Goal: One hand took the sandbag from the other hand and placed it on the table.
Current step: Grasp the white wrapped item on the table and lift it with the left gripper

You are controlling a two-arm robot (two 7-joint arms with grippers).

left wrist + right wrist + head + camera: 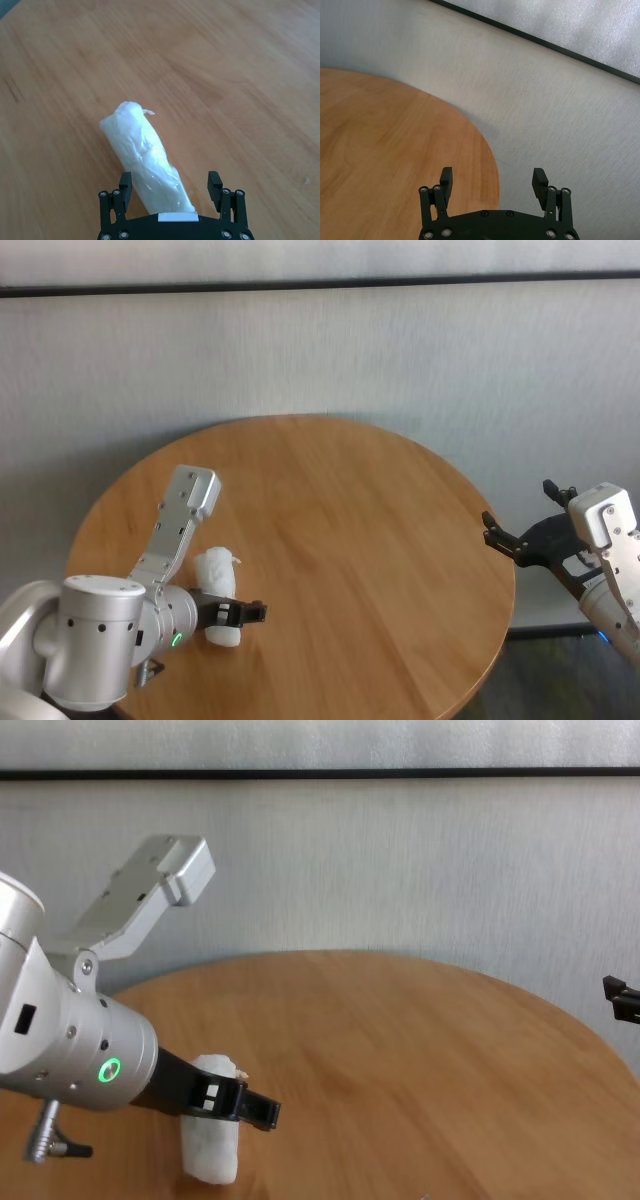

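The white sandbag (215, 580) lies on the round wooden table (360, 520) near its front left. My left gripper (255, 613), on the green-ringed wrist, is low over the bag. In the left wrist view the sandbag (140, 145) has its near end between the open fingers of that gripper (170, 180), with a gap on each side. The chest view shows the bag (210, 1155) resting on the wood under the left gripper (262, 1112). My right gripper (518, 510) is open and empty, just off the table's right edge; it is also open in its own wrist view (492, 180).
A grey wall runs behind the table, with a dark strip along its top (320, 285). The table's right edge (485, 150) curves below the right gripper. The middle of the table top (420, 1050) is bare wood.
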